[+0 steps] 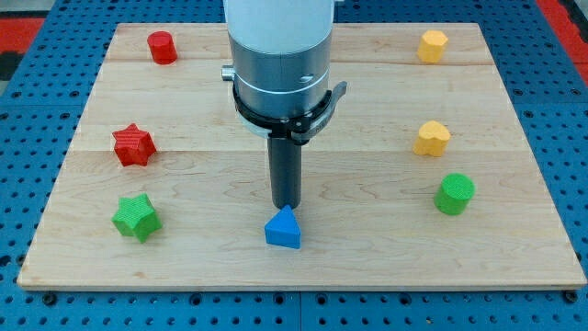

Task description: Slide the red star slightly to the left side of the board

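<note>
Red is the colour that matters: the red star [133, 145] lies on the left part of the wooden counter [367, 239], roughly midway between far and near edges, and close to the left border already. A green star [137, 217] sits just nearer than it, and a red cylinder [163, 47] stands far off toward the far-left corner.

No gripper exists on this arm, so there are no jaws to be apart or together; the rod simply ends in my tip [286, 205], which stands in the middle of the counter, touching or almost touching the far side of the blue triangular block [284, 228]. The star is well apart from it, to the left.

Risks, as I judge them:
- Moving off carelessly could drag or nudge the blue block, since the tip is right against it.
- To push the star leftward the tip must arrive on its right side; coming in nearer than centre could swing the star toward the red cylinder, and farther than centre toward the green star.
- A star's points make contact uneven, so it may spin rather than slide.
- Only little room remains on the left, so an overlong push may carry it off the counter.

The yellow blocks [432, 138] and green cylinder [454, 194] on the right look safely out of the way.
</note>
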`<move>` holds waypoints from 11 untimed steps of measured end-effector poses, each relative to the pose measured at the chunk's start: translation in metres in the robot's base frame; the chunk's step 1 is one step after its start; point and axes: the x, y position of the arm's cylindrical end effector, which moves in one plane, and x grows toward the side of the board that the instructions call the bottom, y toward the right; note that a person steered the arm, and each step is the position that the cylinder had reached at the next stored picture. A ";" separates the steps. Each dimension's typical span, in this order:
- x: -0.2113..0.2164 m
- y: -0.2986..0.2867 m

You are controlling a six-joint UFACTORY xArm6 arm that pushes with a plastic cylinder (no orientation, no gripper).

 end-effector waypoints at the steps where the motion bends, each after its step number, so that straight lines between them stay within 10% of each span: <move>1: 0.001 0.000; 5: 0.087 -0.101; 7: -0.030 -0.142; 8: -0.023 -0.105; 10: -0.056 -0.252; 11: 0.009 -0.278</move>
